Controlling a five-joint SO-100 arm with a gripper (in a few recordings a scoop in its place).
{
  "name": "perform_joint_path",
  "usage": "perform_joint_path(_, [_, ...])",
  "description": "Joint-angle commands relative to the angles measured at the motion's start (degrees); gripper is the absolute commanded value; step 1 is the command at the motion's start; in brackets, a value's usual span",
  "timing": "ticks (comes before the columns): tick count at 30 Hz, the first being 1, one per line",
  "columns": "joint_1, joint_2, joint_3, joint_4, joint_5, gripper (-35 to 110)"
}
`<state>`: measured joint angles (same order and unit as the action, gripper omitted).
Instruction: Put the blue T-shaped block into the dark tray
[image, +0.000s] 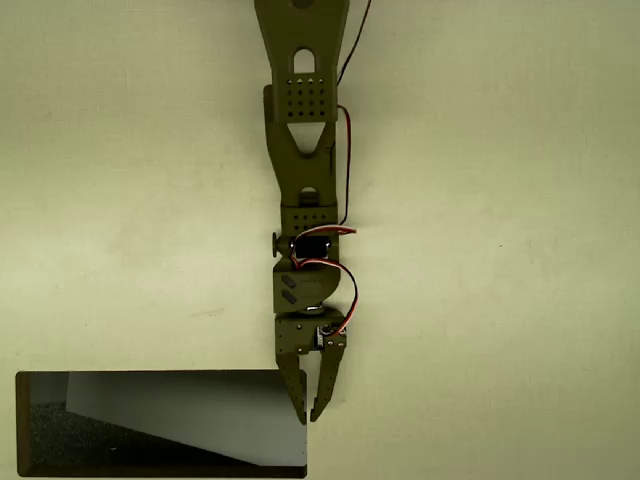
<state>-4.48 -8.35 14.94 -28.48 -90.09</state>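
Matt table (520, 200), glossy tray floor (60, 440)

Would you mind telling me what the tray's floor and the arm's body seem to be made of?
The dark tray has a smooth, glossy floor that mirrors its surroundings. The arm looks like olive 3D-printed plastic, matte, with moulded holes. The gripper looks alike.

The arm (303, 150) is olive-green plastic with a perforated plate and slotted links; red and black wires (345, 270) loop above two tapered fingers (293, 395).
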Motion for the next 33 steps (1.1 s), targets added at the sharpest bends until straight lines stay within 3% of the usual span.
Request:
perform_joint_path(1, [-1.4, -0.5, -0.8, -1.7, -1.8, 0])
perform_joint_path(11, [-1.1, -0.5, 2.2, -9.4, -2.4, 0])
perform_joint_path(33, [-1.0, -0.5, 2.2, -9.4, -2.4, 0])
